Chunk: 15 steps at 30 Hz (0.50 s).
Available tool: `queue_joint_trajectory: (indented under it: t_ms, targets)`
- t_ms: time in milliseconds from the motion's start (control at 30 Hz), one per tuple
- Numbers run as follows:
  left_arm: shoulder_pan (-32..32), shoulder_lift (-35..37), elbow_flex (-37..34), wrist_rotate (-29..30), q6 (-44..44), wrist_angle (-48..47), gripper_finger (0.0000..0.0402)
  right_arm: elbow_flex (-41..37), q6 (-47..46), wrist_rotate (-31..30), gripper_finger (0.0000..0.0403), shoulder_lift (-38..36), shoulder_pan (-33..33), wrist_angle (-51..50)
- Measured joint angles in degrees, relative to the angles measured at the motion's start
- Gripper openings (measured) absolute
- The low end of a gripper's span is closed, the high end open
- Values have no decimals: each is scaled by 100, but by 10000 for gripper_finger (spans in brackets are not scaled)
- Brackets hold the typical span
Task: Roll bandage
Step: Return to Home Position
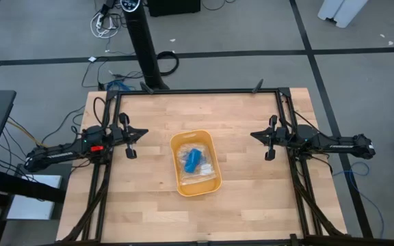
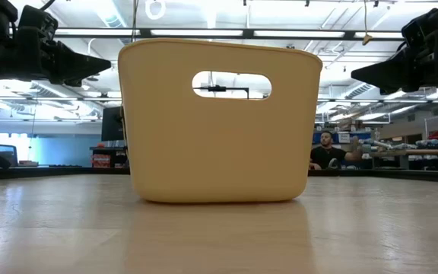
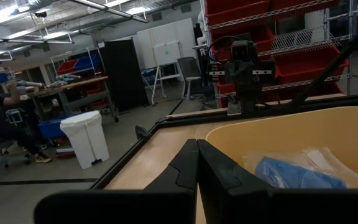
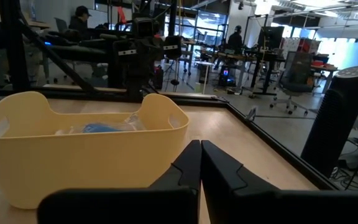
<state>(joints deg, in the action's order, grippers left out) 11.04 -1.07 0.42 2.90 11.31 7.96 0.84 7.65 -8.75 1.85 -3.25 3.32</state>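
A yellow bin (image 1: 195,164) stands on the wooden table's middle. Inside it lies the blue bandage (image 1: 191,160), in or beside clear crinkly plastic (image 1: 207,167); the left wrist view shows the bandage (image 3: 294,176) through the plastic, the right wrist view shows it (image 4: 101,127) over the rim. My left gripper (image 1: 144,132) hovers shut at the table's left side, pointing level at the bin. My right gripper (image 1: 253,134) hovers shut at the right side, also level and facing the bin. Both hold nothing.
The bin (image 2: 217,122) fills the middle of the low view, with a handle slot in its near wall. A black frame (image 1: 197,91) runs along the table's far edge and sides. Bare wood (image 1: 149,205) lies all round the bin. A person (image 2: 325,148) sits in the room beyond.
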Motion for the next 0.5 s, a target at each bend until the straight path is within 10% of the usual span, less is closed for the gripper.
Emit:
queue_joint_trajectory:
  t_ms: [500]
  targets:
    - [-1,1,0,0,0,0,12,0,1,-2,8,0,0,-1]
